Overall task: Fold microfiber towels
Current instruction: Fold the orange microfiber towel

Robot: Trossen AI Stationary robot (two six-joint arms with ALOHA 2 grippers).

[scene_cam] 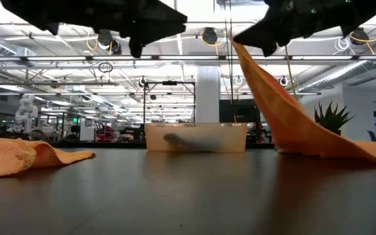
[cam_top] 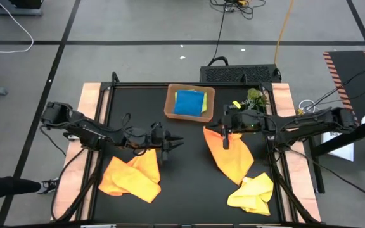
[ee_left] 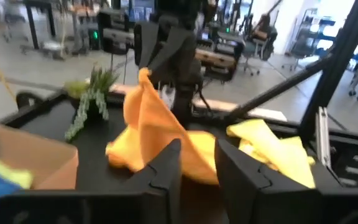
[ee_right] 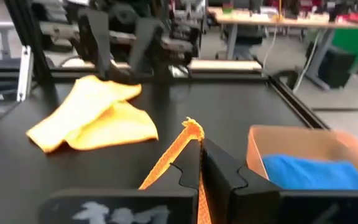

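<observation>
Orange towel hangs from my right gripper, whose fingers are clamped on one corner; the cloth slopes down from there onto the table. My left gripper hovers empty, fingers slightly parted, with a second orange towel crumpled just below it. I see a yellow towel beyond the hanging cloth, and a blue towel in the tray between the arms.

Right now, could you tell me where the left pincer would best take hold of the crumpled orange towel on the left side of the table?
Probably at the raised ridge of the orange towel, coming straight down from above: it lies bunched in soft folds flat on the table, so no edge is free to slide under. The left pincer hovers just beyond it, empty.
</observation>
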